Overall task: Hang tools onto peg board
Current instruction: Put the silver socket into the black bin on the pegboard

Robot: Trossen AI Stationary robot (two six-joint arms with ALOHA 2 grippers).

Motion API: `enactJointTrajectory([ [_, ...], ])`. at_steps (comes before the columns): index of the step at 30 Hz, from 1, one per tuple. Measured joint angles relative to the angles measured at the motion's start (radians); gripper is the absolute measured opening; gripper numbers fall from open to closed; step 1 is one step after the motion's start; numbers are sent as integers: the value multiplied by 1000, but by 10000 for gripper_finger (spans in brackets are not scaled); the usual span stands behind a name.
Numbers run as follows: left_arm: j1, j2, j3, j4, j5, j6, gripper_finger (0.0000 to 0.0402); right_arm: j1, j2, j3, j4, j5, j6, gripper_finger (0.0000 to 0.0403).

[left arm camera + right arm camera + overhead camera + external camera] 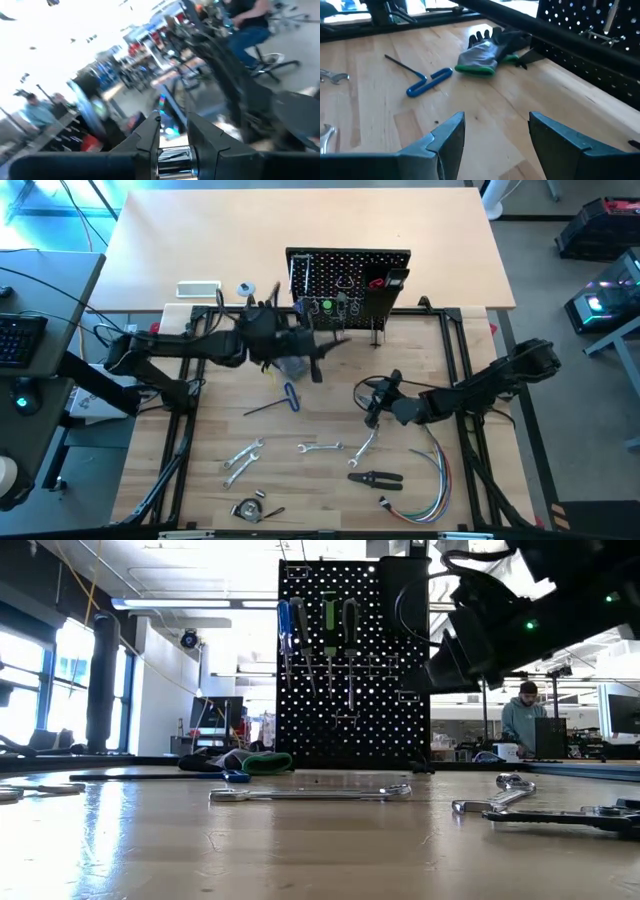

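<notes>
Two arms show from above: we see the left gripper [318,350] at the peg board [350,280], twelve o'clock; the right gripper [372,412] hangs mid-table, a black cable looped beside it. Low down, wrenches [310,793] lie flat. Left wrist: our fingers [150,132] pinch a silver shaft [175,159]. Right wrist: jaws wide, empty; hex key [427,82] lies free.

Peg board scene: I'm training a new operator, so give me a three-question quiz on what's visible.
1. True or false: the hex key hangs on the peg board.
2. What lies on the table beside the hex key in the right wrist view?
3. Which fingers stand wide apart with nothing between: A) left gripper B) right gripper?

Key: 1 false, it lies on the table; 2 a glove; 3 B.
</notes>
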Motion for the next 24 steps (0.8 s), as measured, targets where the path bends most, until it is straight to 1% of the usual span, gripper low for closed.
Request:
enactJointTrajectory([
  [4,47,33,108,-3,0,51,68,-12,0,0,10,-21,-7,212],
  [9,112,102,244,-21,12,64,68,-11,0,0,8,-25,-10,212],
  [11,136,144,298,-44,31,59,68,-11,0,0,5,-28,-10,212],
  [17,191,284,455,-100,32,54,68,-11,0,0,3,-49,-7,212],
  [21,214,362,541,-131,7,54,68,-1,0,0,2,-51,-4,212],
  [24,226,404,582,-139,-18,54,68,12,0,0,2,-52,-2,212],
])
